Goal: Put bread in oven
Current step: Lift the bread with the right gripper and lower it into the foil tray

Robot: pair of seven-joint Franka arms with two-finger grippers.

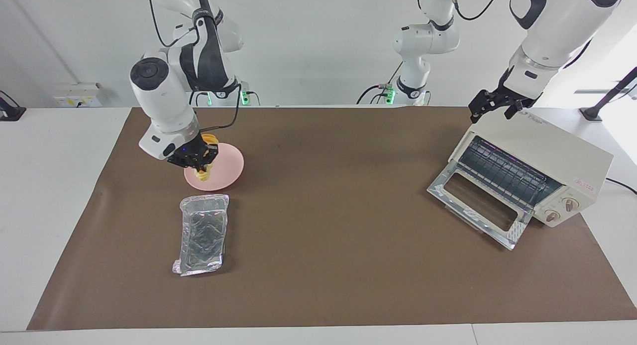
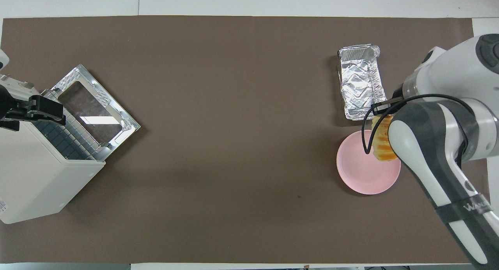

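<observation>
Right gripper (image 1: pixel 199 158) grips the bread (image 1: pixel 203 173)
Jaws clamped on the loaf, raised over the plate (image 1: pixel 224 168); left gripper (image 1: pixel 492 106) hangs wide open above the oven (image 1: pixel 557 161)

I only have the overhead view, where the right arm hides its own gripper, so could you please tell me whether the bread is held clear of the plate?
Observer: Yes. The right gripper is shut on the bread, which appears lifted well above the pink plate, over its edge.
Operator: Thank you. Is the left gripper blocking the oven's opening?
Observer: No. The left gripper waits open over the oven top, above the opening rather than in it.
</observation>
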